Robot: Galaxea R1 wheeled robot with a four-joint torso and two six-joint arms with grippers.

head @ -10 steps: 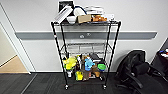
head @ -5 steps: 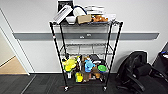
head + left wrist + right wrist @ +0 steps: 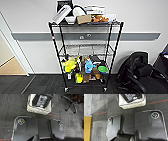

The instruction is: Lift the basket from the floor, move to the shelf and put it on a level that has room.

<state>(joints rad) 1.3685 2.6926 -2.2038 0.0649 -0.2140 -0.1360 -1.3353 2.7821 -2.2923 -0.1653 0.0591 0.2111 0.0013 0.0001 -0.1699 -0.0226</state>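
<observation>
Basket [image 3: 40, 108], beige woven mesh holding a black item, sits upright on the carpeted floor [image 3: 11, 107]; jaw states cannot be told.

- I see a white wall [image 3: 140, 17] ahead, with a grey rail [image 3: 135, 36] running across it.
- At the left, a white door frame [image 3: 12, 47] opens onto tan wooden flooring [image 3: 11, 68].
- Dark carpet [image 3: 42, 86] covers the ground, crossed by thin red lines [image 3: 53, 115].
- A black office chair [image 3: 136, 72] stands at the right.
</observation>
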